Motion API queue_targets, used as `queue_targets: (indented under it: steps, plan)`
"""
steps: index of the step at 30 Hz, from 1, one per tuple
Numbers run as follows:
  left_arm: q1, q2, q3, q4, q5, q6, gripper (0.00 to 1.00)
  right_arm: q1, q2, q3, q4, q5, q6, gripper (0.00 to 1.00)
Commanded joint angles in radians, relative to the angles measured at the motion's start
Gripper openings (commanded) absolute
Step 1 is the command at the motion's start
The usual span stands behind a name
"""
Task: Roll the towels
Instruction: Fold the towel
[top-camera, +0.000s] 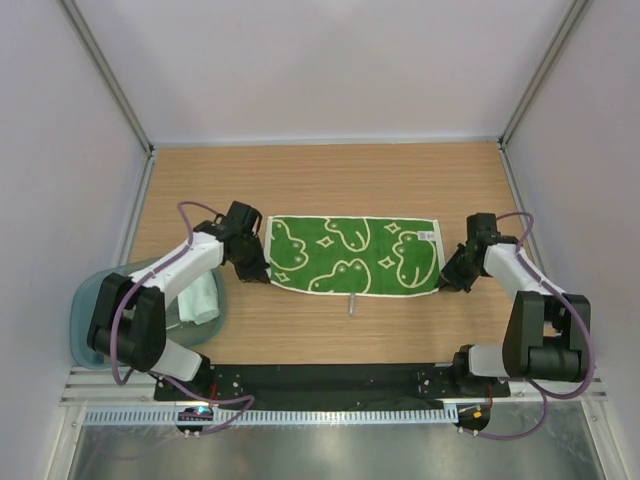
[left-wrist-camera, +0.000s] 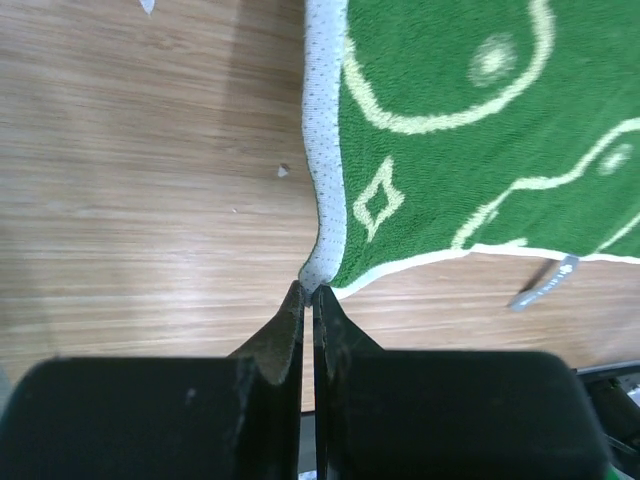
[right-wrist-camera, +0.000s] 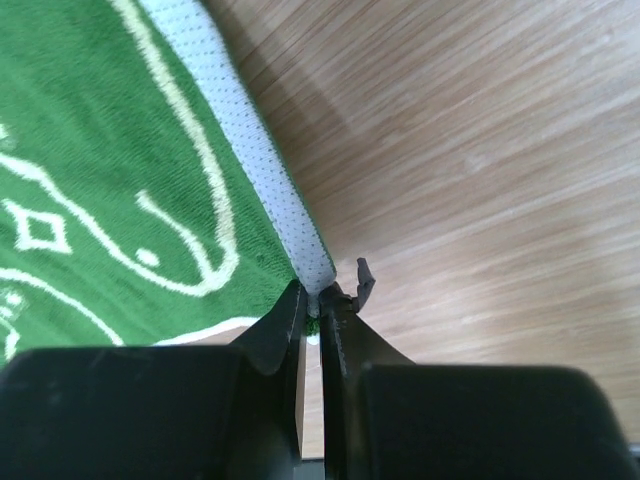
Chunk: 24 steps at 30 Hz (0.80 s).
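1. Lying flat on the wooden table, the green towel is spread out wide between the two arms. Its cream doodles face up.
2. The left gripper is squeezed tight on the near left corner of the green towel. Its two black jaws are pressed together, with the white edge of the cloth caught between them.
3. The right gripper pinches the near right corner of the same towel. Its jaws are almost together, with only the thin white edge between them.
4. Both grippers are down low by the table.
5. A small grey loop sticks out from the near edge of the green towel onto the wood.
6. The pale blue towel sits rolled up in the see-through bin on the left, under the left arm. It is well apart from the green towel.
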Motion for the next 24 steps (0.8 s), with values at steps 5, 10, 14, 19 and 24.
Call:
queue_targets:
  steps: [5, 10, 14, 19, 24]
  plan:
    - [-0.001, -0.047, 0.134, -0.069, 0.002, -0.001, 0.0, -0.001, -0.03, 0.143, -0.098, -0.064, -0.032, 0.08]
    - [0.016, 0.023, 0.236, -0.088, -0.001, 0.016, 0.0, -0.001, 0.08, 0.275, -0.124, -0.055, -0.067, 0.08]
    - [0.05, 0.097, 0.329, -0.106, 0.016, 0.036, 0.0, -0.001, 0.153, 0.354, -0.128, -0.06, -0.067, 0.07]
    - [0.085, 0.186, 0.442, -0.123, 0.031, 0.048, 0.0, -0.001, 0.223, 0.461, -0.137, -0.069, -0.06, 0.07]
    - [0.107, 0.246, 0.52, -0.138, 0.04, 0.054, 0.0, -0.001, 0.294, 0.551, -0.152, -0.066, -0.056, 0.06]
